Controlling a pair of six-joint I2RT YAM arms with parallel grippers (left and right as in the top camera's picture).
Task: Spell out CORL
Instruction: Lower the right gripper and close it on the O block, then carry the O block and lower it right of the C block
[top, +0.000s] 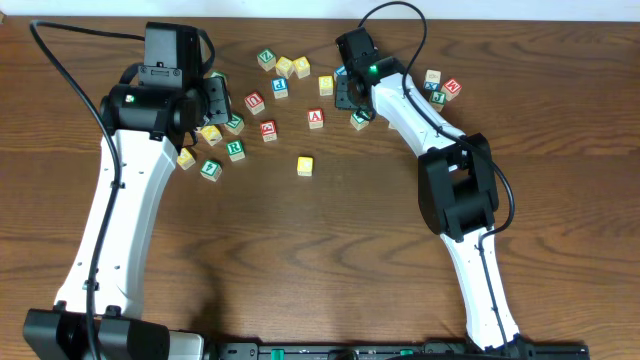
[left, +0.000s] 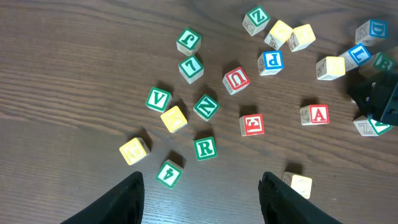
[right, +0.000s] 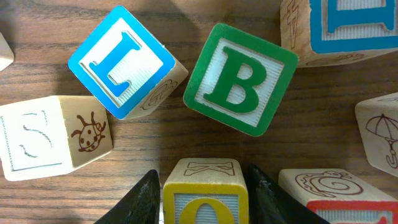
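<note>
One half-cropped yellow block (right: 205, 200) sits between the right gripper's fingers; left gripper (left: 200, 182) gapes empty.

**cut edges, unread faces**

in the right wrist view the yellow block (right: 205, 205) between the right gripper (right: 202, 175) fingers runs off the lower edge. its yellow letter shows only a curved top. whether the fingers press it cannot be told. the blue-framed block (right: 339, 28) is cropped by the top edge. in the left wrist view a green-lettered block (left: 372, 128) sits half behind the right gripper.

Left arm (top: 125, 200) and right arm (top: 455, 190) extended forward.
Left gripper (left: 200, 182) jaws spread wide; right gripper (right: 200, 186) jaws straddle a yellow block (right: 205, 208).
</note>
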